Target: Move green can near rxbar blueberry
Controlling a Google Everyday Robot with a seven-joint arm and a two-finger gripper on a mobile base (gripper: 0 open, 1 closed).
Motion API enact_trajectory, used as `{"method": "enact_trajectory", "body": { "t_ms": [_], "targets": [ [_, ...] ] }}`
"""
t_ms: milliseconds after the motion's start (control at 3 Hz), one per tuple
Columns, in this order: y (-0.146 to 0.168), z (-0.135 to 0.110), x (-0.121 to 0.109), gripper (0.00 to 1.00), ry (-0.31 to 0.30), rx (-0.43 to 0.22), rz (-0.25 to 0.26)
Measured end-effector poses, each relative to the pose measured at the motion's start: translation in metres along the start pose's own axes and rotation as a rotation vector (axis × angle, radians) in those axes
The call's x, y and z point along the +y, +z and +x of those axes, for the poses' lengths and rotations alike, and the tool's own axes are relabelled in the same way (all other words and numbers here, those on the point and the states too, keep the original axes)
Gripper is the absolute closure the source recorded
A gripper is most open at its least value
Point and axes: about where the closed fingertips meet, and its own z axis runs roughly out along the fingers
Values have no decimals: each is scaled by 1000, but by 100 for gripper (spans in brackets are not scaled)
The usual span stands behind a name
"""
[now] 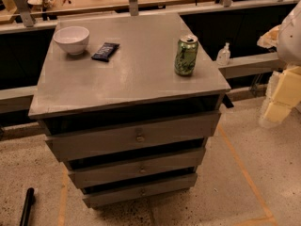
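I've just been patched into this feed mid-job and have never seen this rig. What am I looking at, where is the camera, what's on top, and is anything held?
The machine is a robot with a right arm that ends in a two-finger gripper. There is only this one camera view. It looks down from in front at a grey cabinet with three drawers. On its top, a white bowl sits at the back left. The dark rxbar lies flat just right of the bowl. The green can stands upright near the right edge, well apart from the rxbar. The gripper is open at the right edge of the view, so nothing is held, and the green can has not yet been moved.
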Motion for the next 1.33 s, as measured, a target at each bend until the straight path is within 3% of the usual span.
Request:
{"method": "enact_trajectory", "body": {
  "t_ms": [333, 667, 1000, 1333],
  "targets": [
    [0, 0, 0, 0, 0, 0, 0],
    [-6, 7, -29, 0, 23, -16, 53],
    [-14, 11, -98, 0, 53, -104, 164],
    [-10, 8, -158, 0, 110, -257, 236]
  ]
}}
